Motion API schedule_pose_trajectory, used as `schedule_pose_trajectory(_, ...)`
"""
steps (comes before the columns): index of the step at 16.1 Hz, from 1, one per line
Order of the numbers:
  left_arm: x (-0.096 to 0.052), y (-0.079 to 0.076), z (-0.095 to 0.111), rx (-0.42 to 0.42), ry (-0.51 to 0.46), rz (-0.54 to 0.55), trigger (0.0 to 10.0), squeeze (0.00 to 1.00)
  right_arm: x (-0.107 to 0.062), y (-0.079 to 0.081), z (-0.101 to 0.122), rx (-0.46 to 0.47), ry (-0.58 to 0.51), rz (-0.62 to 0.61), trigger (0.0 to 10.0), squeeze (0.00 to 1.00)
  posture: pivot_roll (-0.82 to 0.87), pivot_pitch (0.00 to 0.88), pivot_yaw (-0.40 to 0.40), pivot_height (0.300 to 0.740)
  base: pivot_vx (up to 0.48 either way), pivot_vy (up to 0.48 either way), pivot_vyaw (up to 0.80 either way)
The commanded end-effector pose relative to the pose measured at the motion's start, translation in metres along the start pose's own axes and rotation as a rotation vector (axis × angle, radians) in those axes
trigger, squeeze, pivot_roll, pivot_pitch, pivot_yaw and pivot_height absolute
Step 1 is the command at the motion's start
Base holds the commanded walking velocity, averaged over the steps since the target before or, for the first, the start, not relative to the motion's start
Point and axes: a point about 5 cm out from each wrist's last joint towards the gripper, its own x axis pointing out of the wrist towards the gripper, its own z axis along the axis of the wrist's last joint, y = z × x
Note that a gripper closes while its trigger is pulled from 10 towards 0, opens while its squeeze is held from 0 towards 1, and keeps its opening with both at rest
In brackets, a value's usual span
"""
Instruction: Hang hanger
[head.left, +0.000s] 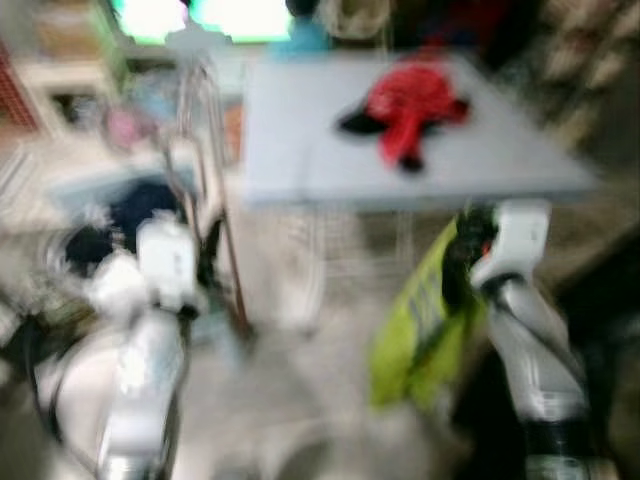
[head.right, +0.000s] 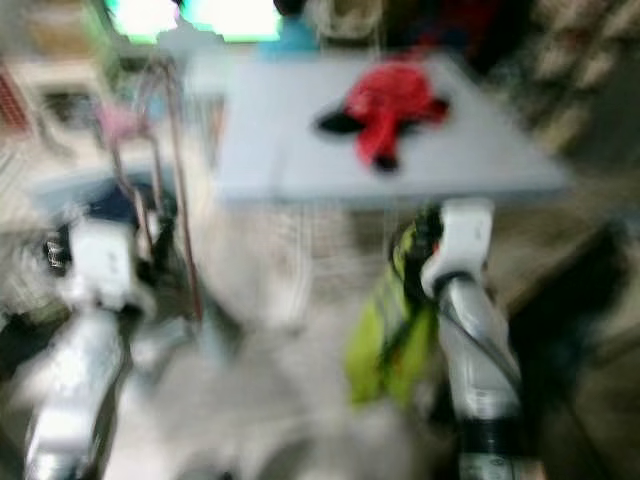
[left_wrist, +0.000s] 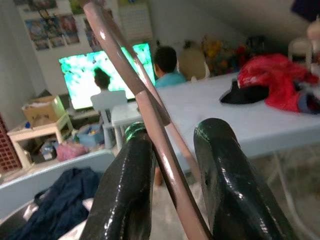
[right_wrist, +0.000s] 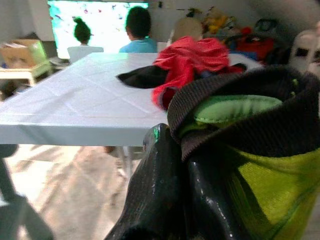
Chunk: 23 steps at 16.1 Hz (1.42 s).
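Though blurred, the pinkish-brown hanger (left_wrist: 150, 115) looks thin and glossy.

The left hand (left_wrist: 172, 175) grips a pinkish-brown hanger (left_wrist: 150, 115) before a table (left_wrist: 210, 120).

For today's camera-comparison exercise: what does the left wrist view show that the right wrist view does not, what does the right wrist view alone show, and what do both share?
Left wrist view alone: the left gripper, its fingers either side of a pinkish-brown hanger, and a dark blue garment lying low nearby.

Right wrist view alone: the right gripper shut on a lime-green garment with a dark collar.

Both share: the pale blue table, the red garment lying on it, and two people seated facing a bright screen.
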Motion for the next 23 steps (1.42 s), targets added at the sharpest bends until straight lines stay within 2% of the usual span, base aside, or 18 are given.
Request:
schedule_pose_trajectory(1,0.006,0.003,0.008,0.017,-0.031,-0.006,10.0,0.0,0.005,0.003,0.014,0.001,-0.058,0.012,10.0,0.0,-0.02,0.021,-0.014,0.74,0.319,0.0,0.0)
schedule_pose_trajectory(10,0.009,0.002,0.01,0.017,-0.041,-0.005,10.0,0.0,0.013,0.006,0.022,-0.023,-0.092,0.035,10.0,0.0,-0.01,0.029,-0.021,0.74,0.408,0.0,0.0)
schedule_pose_trajectory(12,0.012,0.004,0.014,0.018,-0.052,0.004,10.0,0.0,0.024,0.015,0.055,-0.053,-0.198,0.089,10.0,0.0,-0.01,0.03,-0.023,0.74,0.441,0.0,0.0)
schedule_pose_trajectory(13,0.013,0.003,0.013,0.017,-0.052,0.004,10.0,0.0,0.028,0.018,0.06,-0.037,-0.211,0.1,10.0,0.0,-0.01,0.029,-0.023,0.74,0.439,0.0,0.0)
schedule_pose_trajectory(20,0.013,0.003,0.015,0.023,-0.058,0.006,10.0,0.0,0.035,0.018,0.065,-0.025,-0.232,0.098,10.0,0.0,0.0,0.027,-0.028,0.74,0.44,0.0,0.0)
schedule_pose_trajectory(23,0.015,0.004,0.017,0.033,-0.066,0.022,10.0,0.0,0.042,0.022,0.076,-0.034,-0.267,0.131,10.0,0.0,0.0,0.026,-0.027,0.74,0.431,0.0,0.0)
